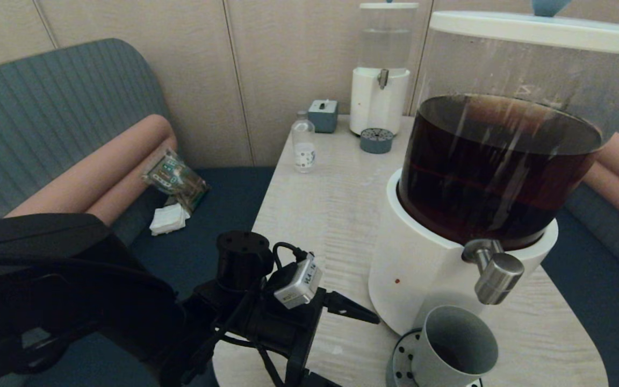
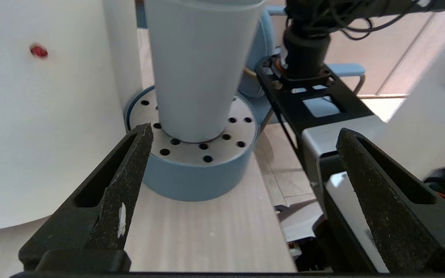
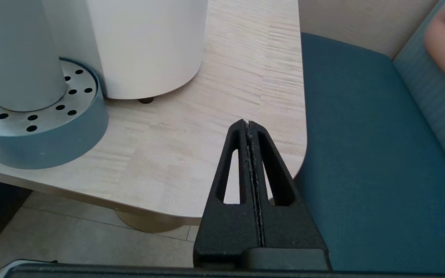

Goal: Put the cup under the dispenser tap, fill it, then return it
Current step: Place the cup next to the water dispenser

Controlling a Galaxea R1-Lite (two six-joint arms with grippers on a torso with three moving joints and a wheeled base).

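Black left arm and its left gripper [image 2: 242,162] fill the near foreground at about seven o'clock on the pale wooden table [image 1: 331,204], the fingers spread wide apart and holding nothing, aimed at the cup but short of it. At three o'clock stands the large white-based dispenser [image 1: 422,269], its clear tank roughly half full of dark brown liquid. Far off at twelve o'clock is a smaller white dispenser [image 1: 379,102] holding clear liquid. The small grey-green matte cup [image 1: 452,346] stands upright on the round blue perforated drip tray [image 2: 199,177] at five o'clock, directly beneath the brushed-steel dispenser tap [image 1: 495,271]; its contents cannot be made out. The right gripper [image 3: 248,127] hovers off the table's near corner, fingers pressed together.
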